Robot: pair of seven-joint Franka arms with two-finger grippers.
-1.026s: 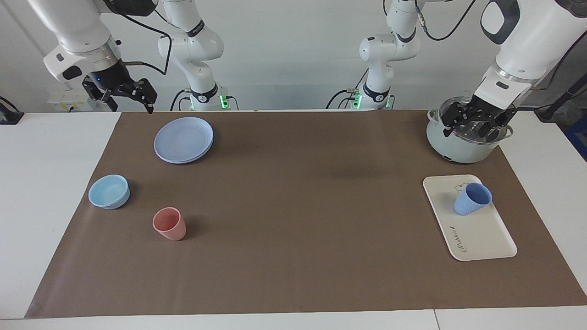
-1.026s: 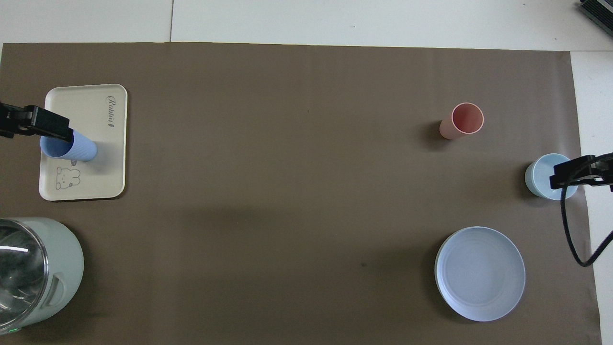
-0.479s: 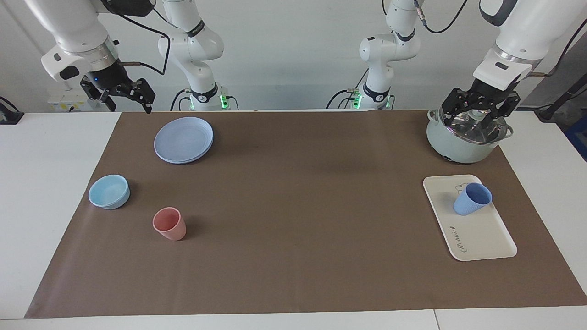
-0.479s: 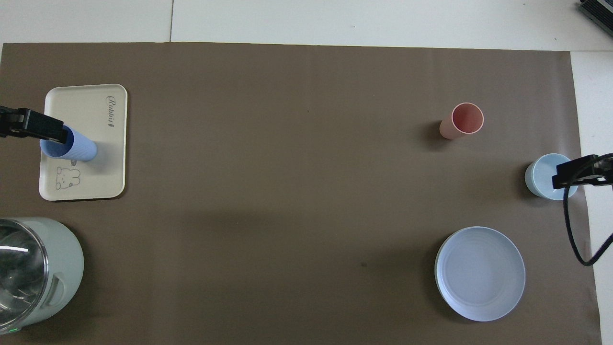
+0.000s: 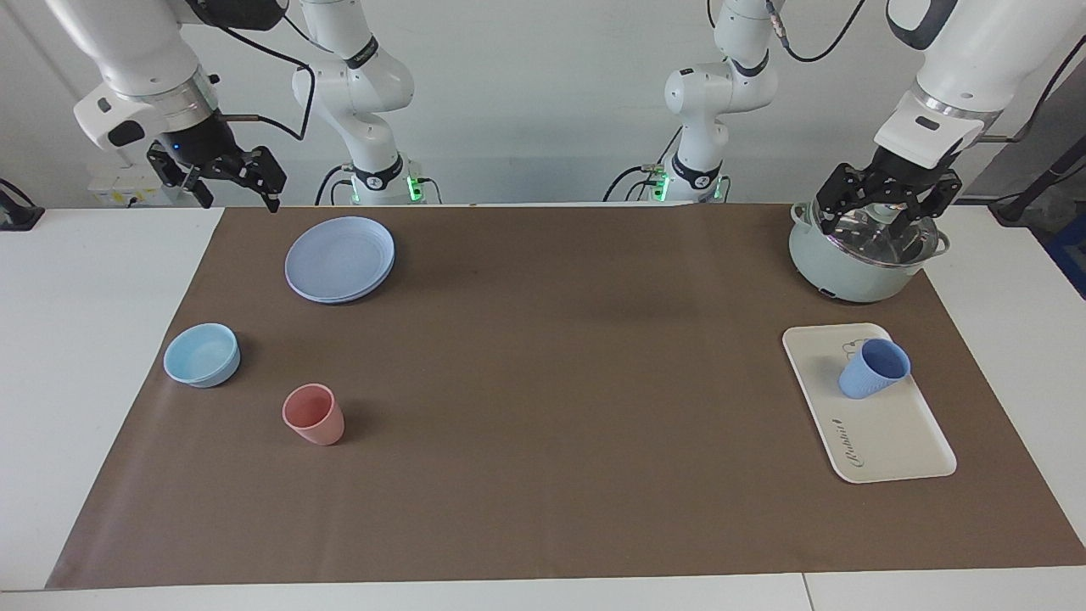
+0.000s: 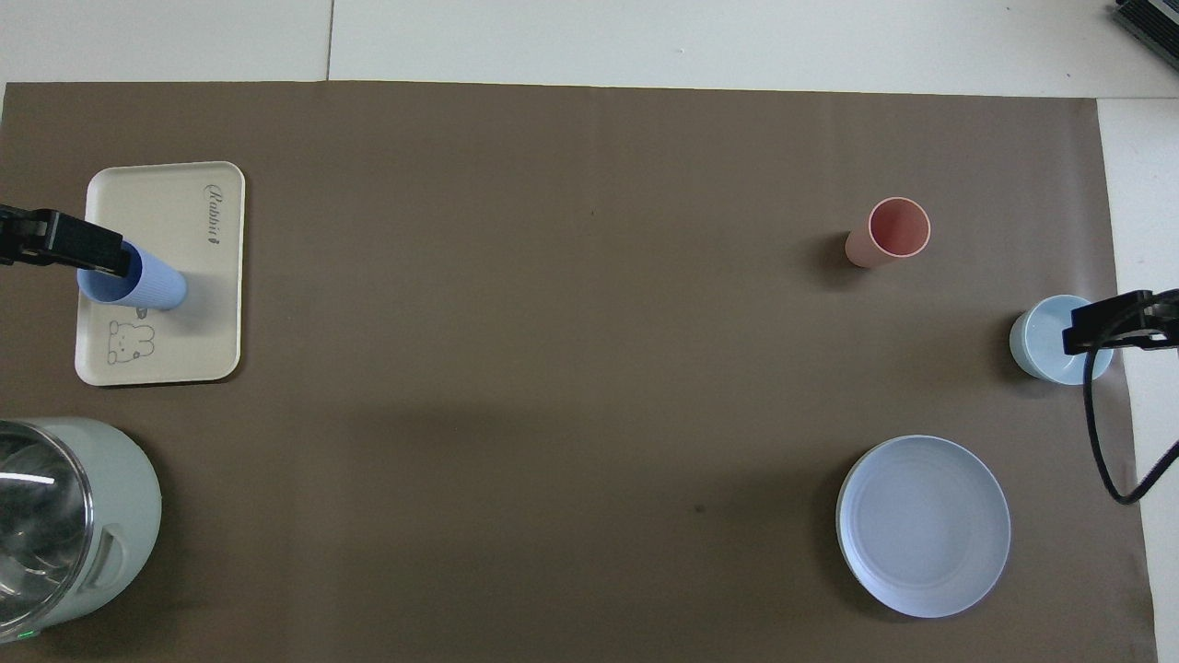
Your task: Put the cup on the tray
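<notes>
Two glossy white arms with black joint bands, black end effectors, looping black cables, green base lights.

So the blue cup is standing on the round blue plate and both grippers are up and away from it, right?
Not the plate. In the facing view the cup stands on the cream tray. The left gripper and the right gripper are indeed up and away from it.

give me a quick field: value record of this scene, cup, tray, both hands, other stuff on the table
cup: periwinkle cup upright on the tray, free of both hands
tray: cream tray at the left arm's end of the table
left hand: left hand open, raised over the tray
right hand: right hand open, raised, waiting
other items: pink tumbler, light-blue bowl, blue plate
task state: cup placed on tray
</notes>
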